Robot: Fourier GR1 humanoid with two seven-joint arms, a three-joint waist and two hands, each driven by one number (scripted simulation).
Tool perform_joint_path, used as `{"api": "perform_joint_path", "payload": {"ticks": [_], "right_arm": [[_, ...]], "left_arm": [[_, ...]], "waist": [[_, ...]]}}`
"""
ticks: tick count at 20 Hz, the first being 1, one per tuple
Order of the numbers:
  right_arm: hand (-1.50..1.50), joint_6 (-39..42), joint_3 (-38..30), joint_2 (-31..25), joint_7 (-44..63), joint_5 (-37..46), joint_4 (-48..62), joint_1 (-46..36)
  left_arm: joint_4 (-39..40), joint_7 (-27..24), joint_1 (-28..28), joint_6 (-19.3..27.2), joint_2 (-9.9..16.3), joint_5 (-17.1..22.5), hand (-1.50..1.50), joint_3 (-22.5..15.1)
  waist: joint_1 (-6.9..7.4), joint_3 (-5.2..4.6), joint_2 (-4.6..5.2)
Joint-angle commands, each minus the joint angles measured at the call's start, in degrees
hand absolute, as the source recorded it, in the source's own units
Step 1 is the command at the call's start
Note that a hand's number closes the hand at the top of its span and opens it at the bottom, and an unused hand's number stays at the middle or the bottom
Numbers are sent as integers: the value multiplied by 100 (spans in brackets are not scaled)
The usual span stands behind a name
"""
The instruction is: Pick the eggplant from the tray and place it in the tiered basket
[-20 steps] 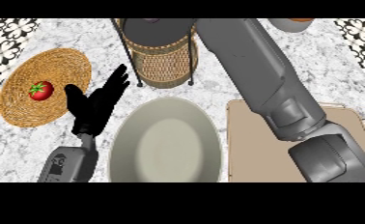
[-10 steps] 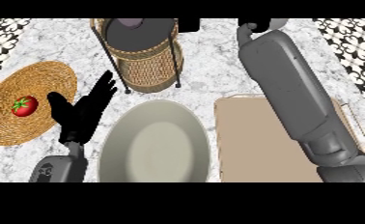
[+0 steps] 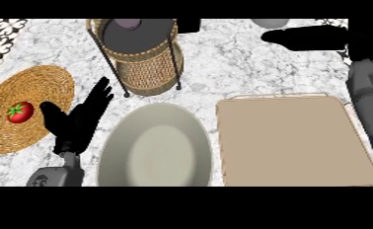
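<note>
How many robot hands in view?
2. The open black left hand lies between the woven mat and grey oval plate; the black right hand is top right.

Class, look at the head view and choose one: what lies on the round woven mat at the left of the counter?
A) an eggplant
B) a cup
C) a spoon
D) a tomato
D: a red tomato with a green stem rests on the woven mat, just left of the left hand, whose fingers are straight.
</note>
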Motion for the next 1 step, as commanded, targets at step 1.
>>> {"api": "perform_joint_path", "payload": {"ticks": [1], "right_arm": [[-150, 526, -459, -767, 338, -530, -1620, 1134]], "left_arm": [[2, 46, -99, 151, -59, -142, 0, -59]], "waist": [[-81, 3, 22]]}}
